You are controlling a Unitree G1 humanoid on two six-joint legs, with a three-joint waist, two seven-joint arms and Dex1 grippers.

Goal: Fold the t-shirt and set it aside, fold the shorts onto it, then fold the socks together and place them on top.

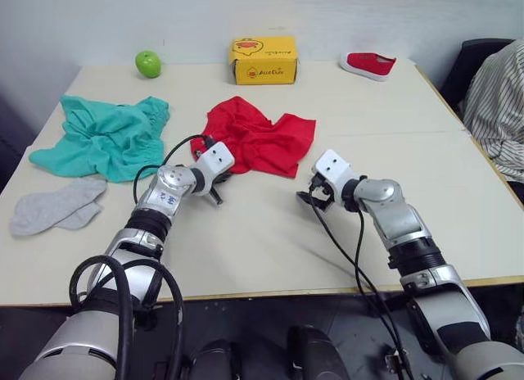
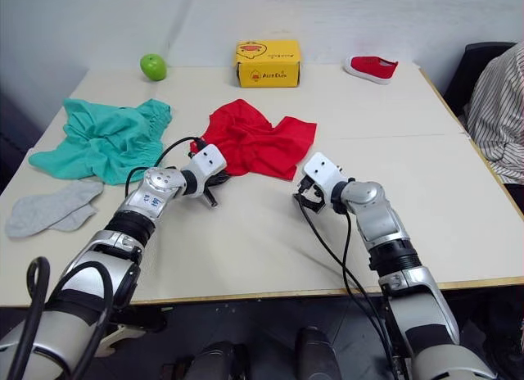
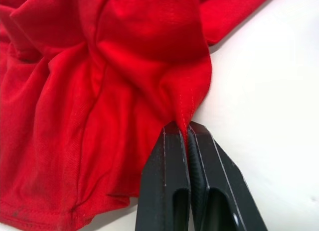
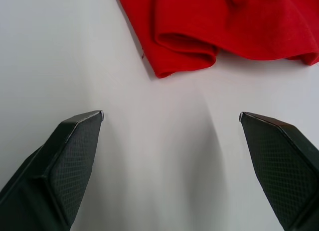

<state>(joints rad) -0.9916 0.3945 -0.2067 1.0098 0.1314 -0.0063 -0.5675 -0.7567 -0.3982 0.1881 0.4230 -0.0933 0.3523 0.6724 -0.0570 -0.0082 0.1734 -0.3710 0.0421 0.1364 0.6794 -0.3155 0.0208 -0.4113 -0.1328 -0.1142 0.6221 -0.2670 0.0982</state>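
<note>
While the counter (image 1: 270, 249) carries everything, its biggest load is the t-shirt (image 1: 260, 138), a crumpled red heap near the middle. Next in size, the shorts (image 1: 106, 137) lie bunched toward the left edge, well apart from the t-shirt. The socks (image 1: 57, 206) lie flat and overlapping just in front of the shorts, close to the left edge. A yellow box (image 1: 264, 61) stands at the middle of the far edge, with a red shoe (image 1: 368, 65) toward the far right corner and an apple (image 1: 148, 64) toward the far left corner. A person's striped sleeve (image 1: 498, 110) shows past the right edge.

The left claw (image 3: 187, 129) is clamped tight on a stitched hem of the t-shirt at its near left side. The right claw (image 4: 172, 116) stands wide over bare counter, just short of the t-shirt's near right edge, touching nothing.
</note>
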